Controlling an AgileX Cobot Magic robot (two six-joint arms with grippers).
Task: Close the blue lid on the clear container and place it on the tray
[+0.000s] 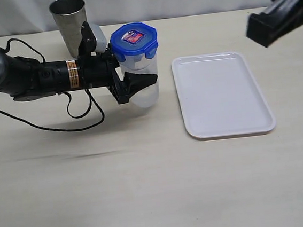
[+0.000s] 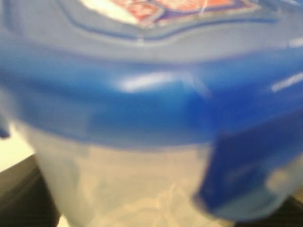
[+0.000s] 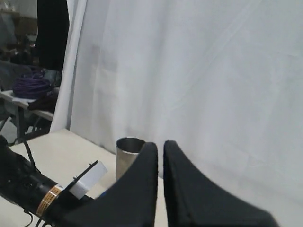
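Now my left gripper (image 1: 139, 78) has its jaws spread wide, clasping the clear container (image 1: 148, 95) beside the tray (image 1: 222, 93), not yet on it. The blue lid (image 1: 134, 41) looks seated. My right gripper (image 3: 160, 156) is closed, empty and raised. Next, I reckon: lift across and set down level.

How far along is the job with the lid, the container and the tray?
Partly done, it seems: the blue lid sits on the clear container, though whether its flaps are snapped I cannot tell. In hand: the left gripper clasps the container, beside the tray. Left: setting it on the tray.
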